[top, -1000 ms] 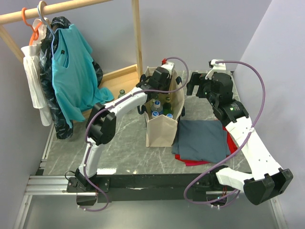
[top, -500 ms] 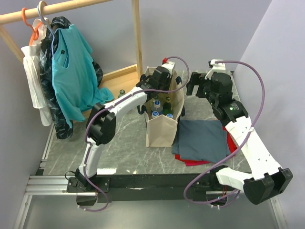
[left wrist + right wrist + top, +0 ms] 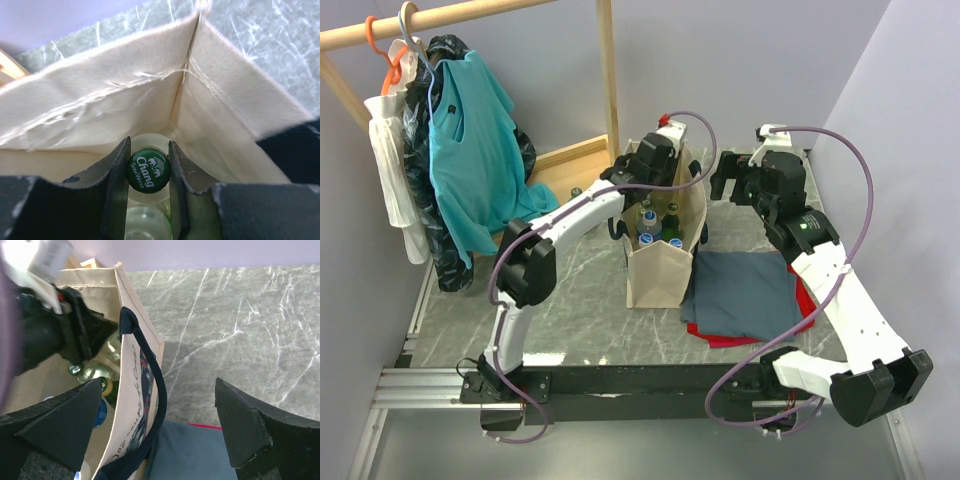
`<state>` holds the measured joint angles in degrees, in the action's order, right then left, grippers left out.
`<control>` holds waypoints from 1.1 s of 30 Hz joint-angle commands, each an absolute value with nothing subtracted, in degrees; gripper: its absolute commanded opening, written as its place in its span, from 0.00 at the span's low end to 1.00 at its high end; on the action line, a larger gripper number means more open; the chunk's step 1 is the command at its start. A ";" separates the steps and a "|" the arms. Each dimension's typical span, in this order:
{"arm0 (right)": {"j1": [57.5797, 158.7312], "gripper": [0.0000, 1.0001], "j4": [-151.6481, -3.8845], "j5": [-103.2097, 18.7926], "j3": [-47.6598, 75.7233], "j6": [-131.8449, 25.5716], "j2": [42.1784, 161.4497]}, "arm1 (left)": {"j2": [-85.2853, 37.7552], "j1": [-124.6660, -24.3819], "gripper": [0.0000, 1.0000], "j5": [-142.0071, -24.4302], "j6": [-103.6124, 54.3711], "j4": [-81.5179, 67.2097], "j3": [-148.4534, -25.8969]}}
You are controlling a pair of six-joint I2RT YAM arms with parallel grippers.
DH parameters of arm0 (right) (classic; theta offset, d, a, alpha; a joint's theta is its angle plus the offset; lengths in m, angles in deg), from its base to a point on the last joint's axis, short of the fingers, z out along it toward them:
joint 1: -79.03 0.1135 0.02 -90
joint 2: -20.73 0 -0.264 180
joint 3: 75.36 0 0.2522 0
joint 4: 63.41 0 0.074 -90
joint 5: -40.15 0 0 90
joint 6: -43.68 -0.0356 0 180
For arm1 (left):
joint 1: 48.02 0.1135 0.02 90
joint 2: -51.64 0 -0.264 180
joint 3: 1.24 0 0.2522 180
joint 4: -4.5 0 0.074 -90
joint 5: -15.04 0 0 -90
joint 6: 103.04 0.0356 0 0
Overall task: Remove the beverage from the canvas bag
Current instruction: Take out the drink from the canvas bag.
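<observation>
We have the left gripper down inside the canvas bag. Its two fingers are clamped on the green Chang soda water cap of a clear glass bottle. The bottle stands at the bag's far end, close to the seam where two walls meet. The right gripper hangs with its fingers wide apart and nothing between them. It is just beside the bag's right wall and navy handle, over the marble table.

As we judge it, the step in hand is the lift. The hold is on the cap alone, which is small and round, so we should raise it straight up, slowly, with no twist of the wrist. A tilt could let the bottle swing or slip. The other bottles, some with blue caps, crowd close and the soft walls lean in, so we want a path that drags on neither. The bag may rise with the bottle, and the free right gripper is well placed to pin its rim or handle. Once the base clears the rim, we carry the bottle to bare table, away from the folded grey-blue cloth.
</observation>
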<state>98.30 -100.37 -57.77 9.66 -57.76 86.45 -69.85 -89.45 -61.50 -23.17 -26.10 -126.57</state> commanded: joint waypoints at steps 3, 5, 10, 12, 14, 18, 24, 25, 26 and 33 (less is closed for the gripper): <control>98.36 1.00 -98.88 -57.94 12.40 -57.31 86.21 | -59.89 -89.60 0.01 -59.14 -22.27 -17.17 -131.20; 98.45 1.00 -98.97 -57.67 12.58 -57.40 86.30 | -59.11 -89.60 0.01 -59.05 -22.36 -17.26 -130.93; 98.45 1.00 -98.97 -57.50 12.58 -57.31 86.30 | -56.73 -89.60 0.01 -58.70 -22.80 -15.68 -128.39; 98.37 1.00 -98.97 -57.32 12.58 -57.48 86.30 | -55.33 -89.60 0.01 -58.26 -22.97 -14.89 -127.34; 98.45 1.00 -99.05 -57.23 12.49 -57.48 86.30 | -54.01 -89.60 0.01 -58.34 -23.32 -13.83 -125.84; 98.37 1.00 -99.05 -56.97 12.66 -57.66 86.65 | -52.60 -89.60 0.01 -58.17 -23.59 -13.74 -124.78; 98.37 1.00 -99.23 -56.62 12.67 -57.92 86.56 | -51.10 -89.60 0.01 -58.35 -23.85 -14.00 -123.64; 98.36 1.00 -99.23 -56.44 12.75 -57.92 86.65 | -51.19 -89.60 0.01 -58.35 -23.85 -14.35 -124.25; 98.36 1.00 -99.41 -56.44 12.93 -57.92 86.74 | -51.02 -89.60 0.01 -58.52 -23.85 -14.44 -124.34; 98.45 1.00 -99.41 -56.00 12.84 -58.10 86.56 | -51.02 -89.60 0.01 -59.40 -23.59 -17.16 -126.53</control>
